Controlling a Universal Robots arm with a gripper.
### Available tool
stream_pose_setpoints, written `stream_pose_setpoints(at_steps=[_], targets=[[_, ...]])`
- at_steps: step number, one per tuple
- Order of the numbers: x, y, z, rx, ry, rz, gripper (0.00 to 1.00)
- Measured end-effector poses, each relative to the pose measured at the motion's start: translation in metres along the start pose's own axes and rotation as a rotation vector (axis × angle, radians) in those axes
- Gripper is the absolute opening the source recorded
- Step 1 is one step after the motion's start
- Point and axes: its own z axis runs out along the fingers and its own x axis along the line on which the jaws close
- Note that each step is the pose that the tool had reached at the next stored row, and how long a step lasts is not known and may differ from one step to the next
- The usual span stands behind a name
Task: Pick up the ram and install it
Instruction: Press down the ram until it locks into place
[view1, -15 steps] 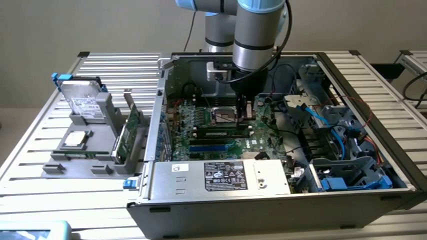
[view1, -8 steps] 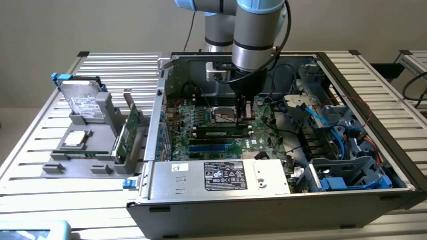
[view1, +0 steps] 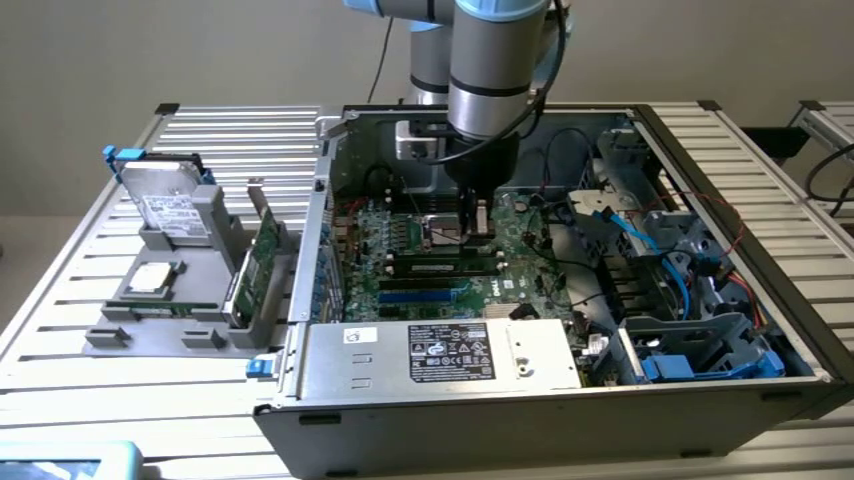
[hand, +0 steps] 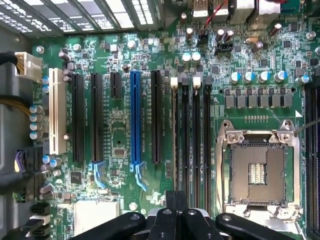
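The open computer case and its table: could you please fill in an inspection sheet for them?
Surface: slatted metal table carrying an open grey computer case.
Job's things: narrow green circuit-board stick, apparently the ram, lies at the front of the grey holder.
Clutter: silver hard drive and wide green card stand in the holder.
Tool: shut, above the black memory slots; grip empty.
Cables: blue cables inside the case, exterior view's right.
Surroundings: plain wall behind.
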Motion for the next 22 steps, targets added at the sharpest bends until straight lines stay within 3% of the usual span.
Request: stream_pose_setpoints(at_steps=[4,7,10,14,18,22], targets=[[0.000,0.0114,-0.0003,-0.0002,0.0004,0.000,0.11],[0.001,0.0244,-0.0003,0.0000,-0.0004,0.000,0.11],[0.002,0.0348,-0.0047,-0.0001,-0.0005,0.000,0.11],[0.002,0.0391,-0.0077,0.0008,-0.0007,0.000,0.11],[0.002,0.0517,-0.0076,0.0007,-0.0005,0.000,0.11],[0.002,0.0586,-0.0048,0.0014,-0.0006,0.001,0.11]])
